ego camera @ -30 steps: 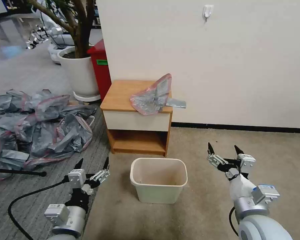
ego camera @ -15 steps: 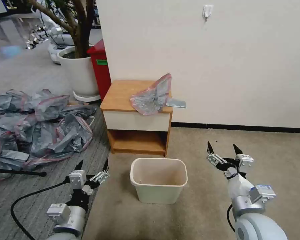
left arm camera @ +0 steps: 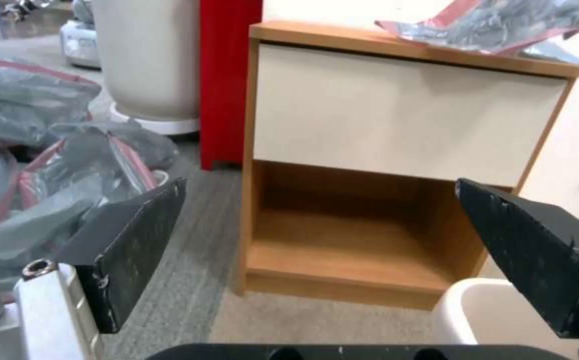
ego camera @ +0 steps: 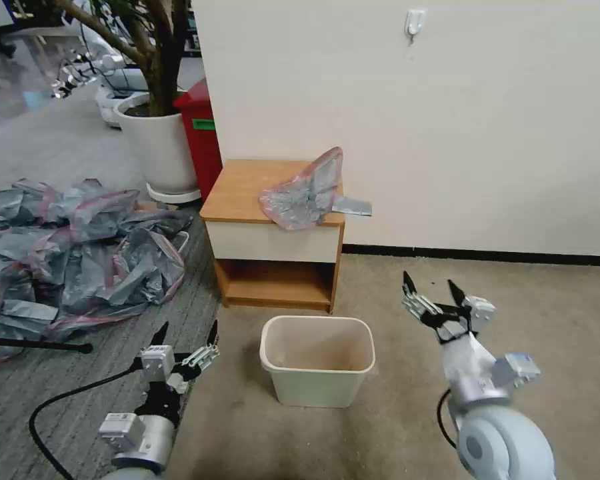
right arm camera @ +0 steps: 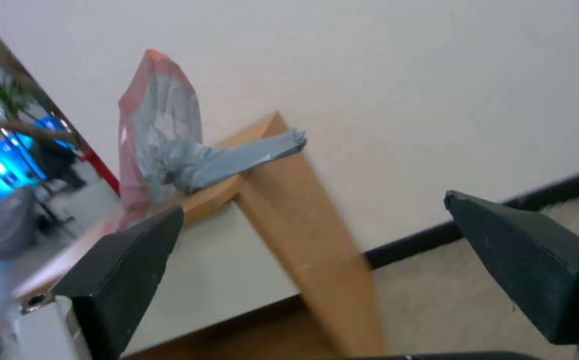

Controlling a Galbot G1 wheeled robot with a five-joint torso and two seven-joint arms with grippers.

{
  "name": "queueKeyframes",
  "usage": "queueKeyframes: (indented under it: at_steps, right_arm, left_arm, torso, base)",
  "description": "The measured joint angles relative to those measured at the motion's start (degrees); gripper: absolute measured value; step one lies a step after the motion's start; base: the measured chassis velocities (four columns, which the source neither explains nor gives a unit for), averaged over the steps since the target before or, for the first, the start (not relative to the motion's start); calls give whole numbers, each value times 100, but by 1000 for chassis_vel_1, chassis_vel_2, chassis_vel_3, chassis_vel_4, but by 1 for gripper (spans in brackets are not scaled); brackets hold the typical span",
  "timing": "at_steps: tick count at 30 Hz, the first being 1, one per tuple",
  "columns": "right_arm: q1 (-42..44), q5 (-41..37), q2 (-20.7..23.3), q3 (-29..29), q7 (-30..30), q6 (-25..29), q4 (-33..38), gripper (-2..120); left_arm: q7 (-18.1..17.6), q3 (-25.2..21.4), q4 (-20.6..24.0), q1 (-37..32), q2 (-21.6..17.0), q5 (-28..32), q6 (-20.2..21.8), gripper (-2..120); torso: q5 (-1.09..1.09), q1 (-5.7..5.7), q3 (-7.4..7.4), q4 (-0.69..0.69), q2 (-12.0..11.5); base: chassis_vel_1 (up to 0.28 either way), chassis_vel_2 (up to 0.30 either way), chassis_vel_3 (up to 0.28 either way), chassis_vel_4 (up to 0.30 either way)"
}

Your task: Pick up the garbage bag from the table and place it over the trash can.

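Carpeted floor by a white wall is seen, w/ the desk [ego camera: 247, 190] set against it. Garbage bag [ego camera: 303, 190] is draped on the desk's right front corner, one grey flap hanging over the right edge, pink rim propped up. Trash can [ego camera: 317, 360] is stood on the floor just in front of the desk. Right hand [ego camera: 432, 292] is held open and empty, right of the can, below the bag. Left hand [ego camera: 185, 330] is held low at left, fingers spread. Heap of bags [ego camera: 73, 250] is piled on the floor at left.
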State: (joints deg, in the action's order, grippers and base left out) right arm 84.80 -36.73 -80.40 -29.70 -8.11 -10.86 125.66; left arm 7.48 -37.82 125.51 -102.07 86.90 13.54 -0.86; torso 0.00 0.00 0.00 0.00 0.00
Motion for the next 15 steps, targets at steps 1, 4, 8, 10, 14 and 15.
queueKeyframes:
  at_steps: [1, 4, 8, 10, 14, 15]
  right_arm:
    - [-133, -355, 38, 52, -177, -94, -22, 100]
    - [-342, -967, 87, 142, -530, -259, -64, 100]
    - [-712, -2022, 116, 264, -1025, -425, -170, 100]
    - [-941, -2756, 116, 339, -1263, -444, -311, 100]
    - [-1271, -3795, 79, 377, -1641, -437, -517, 100]
    - [-1271, -3795, 79, 377, -1641, -437, -517, 100]
  left_arm:
    - [21, 4, 0, -9, 12, 28, -14, 100]
    - [53, 6, 0, -24, 32, 44, -42, 100]
    - [79, -13, 1, -58, 46, 48, -86, 100]
    - [84, -31, 47, -87, 70, 87, -89, 100]
    - [135, -45, 85, -103, 94, 130, -89, 100]
    - [135, -45, 85, -103, 94, 130, -89, 100]
  torso:
    - [0, 0, 0, 0, 0]
    - [0, 0, 0, 0, 0]
    - [-1, 0, 0, 1, 0]
    - [0, 0, 0, 0, 0]
    - [0, 0, 1, 0, 0]
    - [0, 0, 1, 0, 0]
  base:
    - [0, 0, 0, 0]
    - [0, 0, 0, 0]
    - [0, 0, 0, 0]
    - [0, 0, 0, 0]
    - [0, 0, 0, 0]
    - [0, 0, 0, 0]
